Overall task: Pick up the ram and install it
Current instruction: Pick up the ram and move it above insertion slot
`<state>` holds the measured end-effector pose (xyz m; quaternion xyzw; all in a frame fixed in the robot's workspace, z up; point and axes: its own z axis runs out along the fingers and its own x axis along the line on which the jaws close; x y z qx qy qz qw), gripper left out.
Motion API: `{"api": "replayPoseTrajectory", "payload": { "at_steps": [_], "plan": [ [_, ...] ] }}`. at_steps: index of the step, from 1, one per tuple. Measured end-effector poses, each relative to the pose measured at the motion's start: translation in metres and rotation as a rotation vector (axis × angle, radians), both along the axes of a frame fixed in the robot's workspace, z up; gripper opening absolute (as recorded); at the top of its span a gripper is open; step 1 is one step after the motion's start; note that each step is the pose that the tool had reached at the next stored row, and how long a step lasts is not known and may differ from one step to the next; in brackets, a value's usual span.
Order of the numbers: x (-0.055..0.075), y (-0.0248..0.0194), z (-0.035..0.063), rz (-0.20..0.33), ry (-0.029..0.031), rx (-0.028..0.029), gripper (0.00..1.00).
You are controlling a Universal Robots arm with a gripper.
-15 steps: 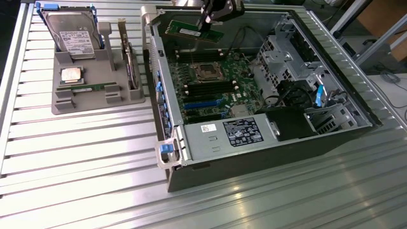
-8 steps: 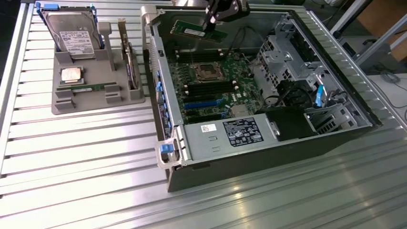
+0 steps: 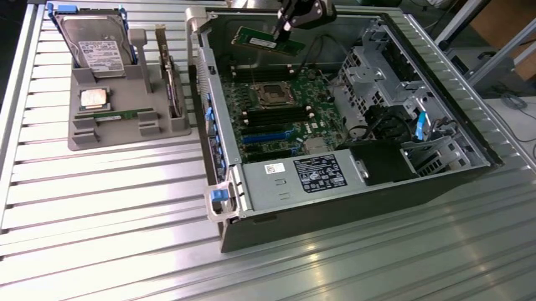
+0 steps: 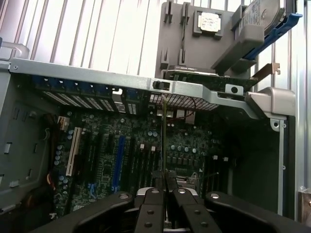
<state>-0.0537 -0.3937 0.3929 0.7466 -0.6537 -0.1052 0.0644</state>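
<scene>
I have the gripper point(image 3: 285, 28) at the far end of the open case point(image 3: 213, 125), and it is pinching the ram point(image 3: 266, 41) by one long edge. The stick hangs tilted in the air above the motherboard point(image 3: 280, 119), its row of black chips facing the exterior camera, not seated in any slot. On the wrist camera I see the gripper point(image 4: 165, 187) from behind, its two black fingers point(image 4: 153, 204) pressed in on the ram point(image 4: 165, 141), which shows edge-on as a thin line running out over the motherboard point(image 4: 107, 150). Below it the square socket point(image 3: 275, 94) sits in the middle of the board, with long black slots point(image 3: 268, 116) just nearer the camera. The power supply point(image 3: 302, 179) fills the near end of the case. Well apart, on the exterior view's left, a grey holder point(image 3: 92, 135) stands on the ribbed table point(image 3: 100, 207); it carries an upright hard drive point(image 3: 96, 41), a silver processor point(image 3: 94, 98) lying flat, and a card point(image 3: 172, 88) standing on edge along the side nearest the case
</scene>
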Motion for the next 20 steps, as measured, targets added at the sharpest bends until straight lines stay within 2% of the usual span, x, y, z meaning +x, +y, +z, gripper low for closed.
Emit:
{"api": "replayPoseTrajectory", "payload": {
  "at_steps": [11, 16, 18, 20],
  "plan": [
    [0.017, 0.0000, -0.0008, 0.000, 0.0104, 0.0000, 0.13],
    [0.029, 0.0000, -0.0015, 0.000, 0.0178, -0.0001, 0.13],
    [0.037, 0.0000, -0.0023, 0.000, 0.0232, -0.0001, 0.13],
    [0.041, 0.0000, -0.0027, 0.000, 0.0253, -0.0001, 0.13]
  ]
}}
